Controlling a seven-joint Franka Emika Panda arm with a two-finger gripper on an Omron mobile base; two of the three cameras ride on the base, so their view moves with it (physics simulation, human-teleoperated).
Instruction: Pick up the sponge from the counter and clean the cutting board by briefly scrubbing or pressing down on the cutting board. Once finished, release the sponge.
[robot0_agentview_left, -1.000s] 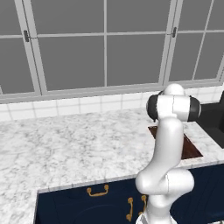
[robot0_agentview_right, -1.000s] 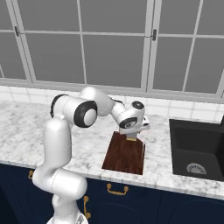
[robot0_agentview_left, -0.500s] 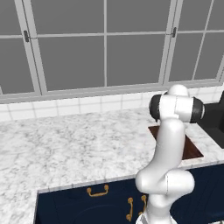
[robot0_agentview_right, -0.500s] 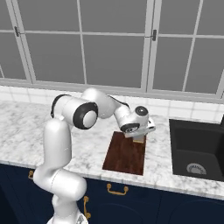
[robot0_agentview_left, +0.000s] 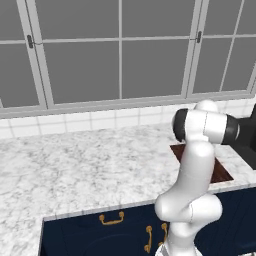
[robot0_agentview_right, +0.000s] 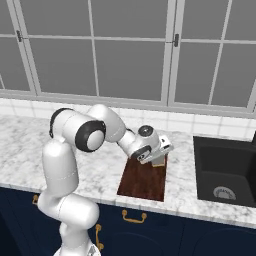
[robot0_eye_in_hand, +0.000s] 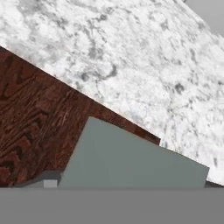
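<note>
Sponge (robot0_eye_in_hand: 135, 159) right under the hand, grey-green scouring face toward the hand camera, taking up the lower middle of the hand view. Lies over the far edge of the cutting board (robot0_eye_in_hand: 39, 127), one corner reaching out close to the white-and-grey marble counter (robot0_eye_in_hand: 131, 57). Dark reddish-brown grain of the board to the sponge's left in that view, marble beyond it at the top and right.

From the right base view, gripper (robot0_agentview_right: 158, 159) down low over the far end of the cutting board (robot0_agentview_right: 143, 180), wrist turned sideways, white hand body covering most of the fingers. A small yellowish patch just below the hand at the board's far edge, presumably the sponge body (robot0_agentview_right: 159, 163), too small to be sure. Jaws not visible clearly from any side: cannot tell how far apart, nor whether closed on the sponge or merely above it. Contact between sponge and board likely but not certain from these angles.

Board set on the counter (robot0_agentview_right: 30, 140) near its front edge, just left of the black sink (robot0_agentview_right: 225, 170). From the left base view, arm upright in front, only two corners of the board (robot0_agentview_left: 220, 172) showing past the white link; counter (robot0_agentview_left: 85, 165) stretching away to the left.
</note>
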